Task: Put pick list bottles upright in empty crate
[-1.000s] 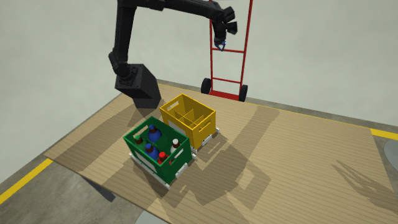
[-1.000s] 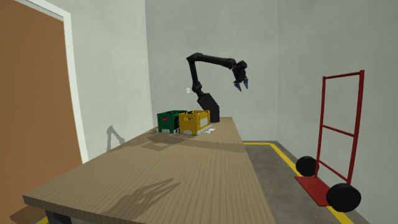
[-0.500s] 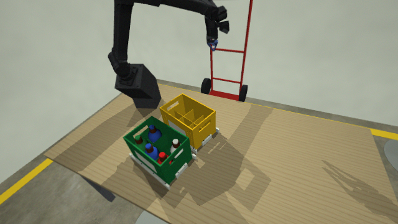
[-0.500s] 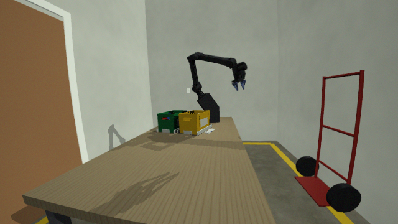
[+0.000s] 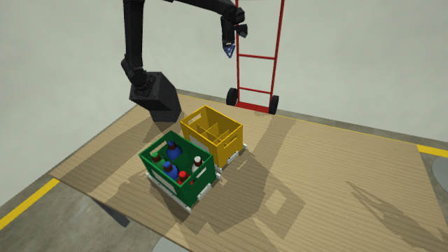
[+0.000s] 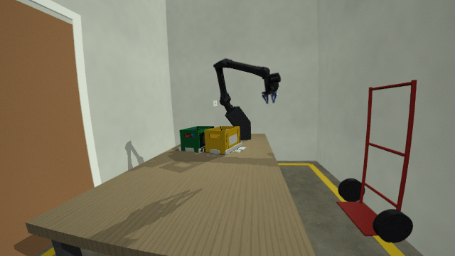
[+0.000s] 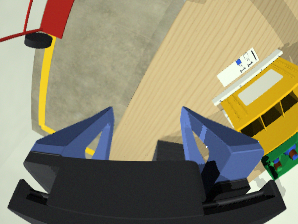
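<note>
High above table, claw (image 5: pixel 229 52) half-open, empty

The robot arm (image 5: pixel 133 38) is all black, made of long smooth tubes joined by round, chunky joints. It grows out of a big black box (image 5: pixel 155 96) with slanted sides. At its far end is a wide black block, and the gripper (image 5: pixel 229 52) there has two blue, triangle-shaped fingers with holes through them.
</note>
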You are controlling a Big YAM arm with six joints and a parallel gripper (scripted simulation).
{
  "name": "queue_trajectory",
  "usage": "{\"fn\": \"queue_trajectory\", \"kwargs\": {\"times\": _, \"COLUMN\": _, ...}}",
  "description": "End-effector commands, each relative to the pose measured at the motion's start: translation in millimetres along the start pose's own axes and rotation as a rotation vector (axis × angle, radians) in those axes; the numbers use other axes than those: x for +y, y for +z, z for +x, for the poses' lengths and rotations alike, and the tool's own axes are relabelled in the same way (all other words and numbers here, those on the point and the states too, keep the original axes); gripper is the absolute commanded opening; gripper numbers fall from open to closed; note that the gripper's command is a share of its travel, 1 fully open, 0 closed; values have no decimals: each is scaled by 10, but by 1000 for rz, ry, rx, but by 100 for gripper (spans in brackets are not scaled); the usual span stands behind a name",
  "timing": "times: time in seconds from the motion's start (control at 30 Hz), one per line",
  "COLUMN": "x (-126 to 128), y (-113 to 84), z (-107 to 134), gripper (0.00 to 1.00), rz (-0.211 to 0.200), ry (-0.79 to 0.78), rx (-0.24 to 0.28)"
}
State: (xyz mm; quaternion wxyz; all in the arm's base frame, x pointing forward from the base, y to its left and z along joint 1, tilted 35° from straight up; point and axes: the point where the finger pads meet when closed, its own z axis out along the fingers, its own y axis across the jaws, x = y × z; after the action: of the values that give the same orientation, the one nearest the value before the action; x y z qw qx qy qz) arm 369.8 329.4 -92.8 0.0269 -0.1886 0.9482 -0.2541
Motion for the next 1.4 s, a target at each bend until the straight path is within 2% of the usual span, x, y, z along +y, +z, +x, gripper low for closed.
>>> {"fn": "queue_trajectory", "kwargs": {"times": 0.0, "x": 20, "y": -164, "z": 157, "gripper": 61, "rz": 24, "ry": -25, "rx": -3}}
{"fn": "queue_trajectory", "kwargs": {"times": 0.03, "x": 63, "y": 7, "z": 272, "gripper": 61, "rz": 65, "ry": -69, "rx": 39}}
{"fn": "queue_trajectory", "kwargs": {"times": 0.07, "x": 114, "y": -141, "z": 124, "gripper": 61, "rz": 64, "ry": -84, "rx": 16}}
{"fn": "queue_trajectory", "kwargs": {"times": 0.13, "x": 114, "y": -141, "z": 124, "gripper": 61, "rz": 64, "ry": -84, "rx": 16}}
{"fn": "queue_trajectory", "kwargs": {"times": 0.17, "x": 78, "y": -141, "z": 139, "gripper": 61, "rz": 80, "ry": -97, "rx": 28}}
{"fn": "queue_trajectory", "kwargs": {"times": 0.2, "x": -24, "y": -22, "z": 380, "gripper": 61, "rz": 102, "ry": -91, "rx": 64}}
{"fn": "queue_trajectory", "kwargs": {"times": 0.23, "x": -48, "y": -171, "z": 389, "gripper": 61, "rz": 84, "ry": -80, "rx": 40}}
{"fn": "queue_trajectory", "kwargs": {"times": 0.27, "x": -16, "y": -196, "z": 458, "gripper": 61, "rz": 83, "ry": -88, "rx": 36}}
{"fn": "queue_trajectory", "kwargs": {"times": 0.37, "x": -43, "y": -195, "z": 497, "gripper": 61, "rz": 80, "ry": -81, "rx": 34}}
{"fn": "queue_trajectory", "kwargs": {"times": 0.43, "x": -106, "y": -116, "z": 478, "gripper": 61, "rz": 86, "ry": -71, "rx": 55}}
{"fn": "queue_trajectory", "kwargs": {"times": 0.47, "x": -67, "y": -150, "z": 374, "gripper": 61, "rz": 77, "ry": -61, "rx": 41}}
{"fn": "queue_trajectory", "kwargs": {"times": 0.63, "x": -120, "y": -250, "z": 311, "gripper": 61, "rz": 66, "ry": -56, "rx": 28}}
{"fn": "queue_trajectory", "kwargs": {"times": 0.73, "x": -113, "y": -218, "z": 314, "gripper": 61, "rz": 69, "ry": -58, "rx": 34}}
{"fn": "queue_trajectory", "kwargs": {"times": 0.9, "x": -136, "y": -300, "z": 262, "gripper": 61, "rz": 60, "ry": -53, "rx": 20}}
{"fn": "queue_trajectory", "kwargs": {"times": 1.03, "x": -140, "y": -234, "z": 311, "gripper": 61, "rz": 70, "ry": -65, "rx": 35}}
{"fn": "queue_trajectory", "kwargs": {"times": 1.37, "x": -152, "y": -251, "z": 296, "gripper": 61, "rz": 70, "ry": -67, "rx": 33}}
